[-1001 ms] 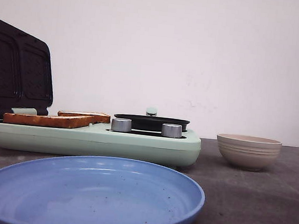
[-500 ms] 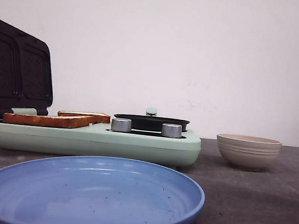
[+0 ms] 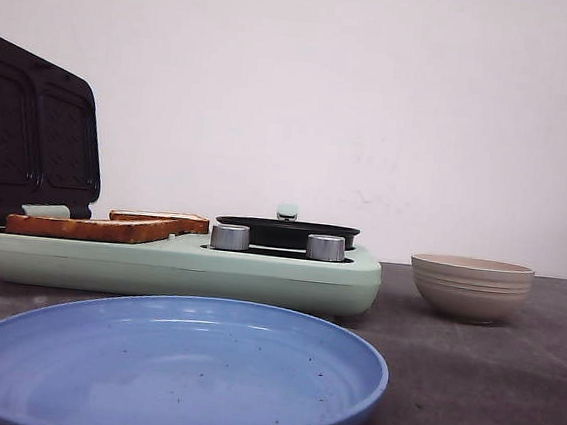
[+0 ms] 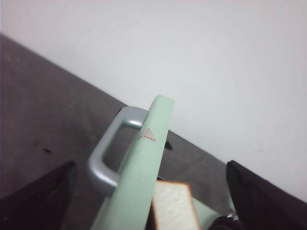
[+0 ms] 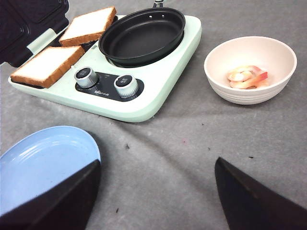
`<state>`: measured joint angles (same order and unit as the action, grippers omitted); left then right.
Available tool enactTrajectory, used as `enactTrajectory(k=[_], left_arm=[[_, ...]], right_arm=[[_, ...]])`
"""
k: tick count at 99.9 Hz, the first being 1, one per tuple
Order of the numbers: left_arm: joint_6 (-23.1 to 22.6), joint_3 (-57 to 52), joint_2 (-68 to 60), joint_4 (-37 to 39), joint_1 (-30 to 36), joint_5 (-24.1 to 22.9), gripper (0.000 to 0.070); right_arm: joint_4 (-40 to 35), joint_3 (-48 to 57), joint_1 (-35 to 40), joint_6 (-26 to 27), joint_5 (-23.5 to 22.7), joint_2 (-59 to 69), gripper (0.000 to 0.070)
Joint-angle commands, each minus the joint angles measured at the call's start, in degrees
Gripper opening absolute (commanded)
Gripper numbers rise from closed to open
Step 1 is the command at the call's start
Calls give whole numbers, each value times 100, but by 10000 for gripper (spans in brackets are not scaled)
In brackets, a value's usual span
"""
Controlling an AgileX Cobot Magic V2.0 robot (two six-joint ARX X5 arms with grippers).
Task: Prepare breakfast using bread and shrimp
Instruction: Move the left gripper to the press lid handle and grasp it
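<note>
Worktop: grey, lightly speckled; all items below are carried on it.

Breakfast maker: mint-green appliance, taken as the landmark. Its dark ribbed lid is stood open at the sandwich end, presumably so the plates can be reached from above; the lid's silver handle is seen close in the left wrist view.

Blue plate: set empty in front of the maker, toward the robot, judged to be the serving place.

Black pan: seated on the maker beside the sandwich plates, empty, judged ready to receive the shrimp.

Bread: two untoasted slices, laid flat on the maker's open sandwich plates, side by side and nearly touching.

Beige bowl: stood just beside the maker's pan end, apart from it.

Shrimp: pink and pale pieces, held in the bowl, not yet moved.

Two silver knobs: fitted on the maker's front panel, before the pan.

Right claw: held above the worktop in front of the maker, fingers spread wide, nothing between them.

Left claw: hung over the raised lid's edge, fingers apart on either side, not closed on it.
</note>
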<state>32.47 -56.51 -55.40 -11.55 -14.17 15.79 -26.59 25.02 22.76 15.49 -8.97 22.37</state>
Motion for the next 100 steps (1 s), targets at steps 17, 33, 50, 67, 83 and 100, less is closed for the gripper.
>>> enactTrajectory(k=[17, 33, 50, 67, 83, 100], left_arm=[[1362, -205, -984, 804, -614, 1248, 550], [1687, -205, -1631, 1049, -754, 1797, 550], [1897, -205, -2245, 1311, -756, 2194, 550], [2275, -205, -2710, 1794, -756, 2470, 550], [2468, -205, -2957, 2144, -756, 2468, 499], [2507, -205, -3075, 2190, -756, 2450, 386]], right_arm=[[33, 26, 24, 61, -4, 17, 456], [33, 26, 24, 61, -2, 17, 456], [33, 26, 24, 61, 2, 17, 456], [33, 26, 24, 61, 2, 28, 456], [33, 26, 24, 63, 2, 28, 456], [31, 26, 24, 66, 4, 28, 456]])
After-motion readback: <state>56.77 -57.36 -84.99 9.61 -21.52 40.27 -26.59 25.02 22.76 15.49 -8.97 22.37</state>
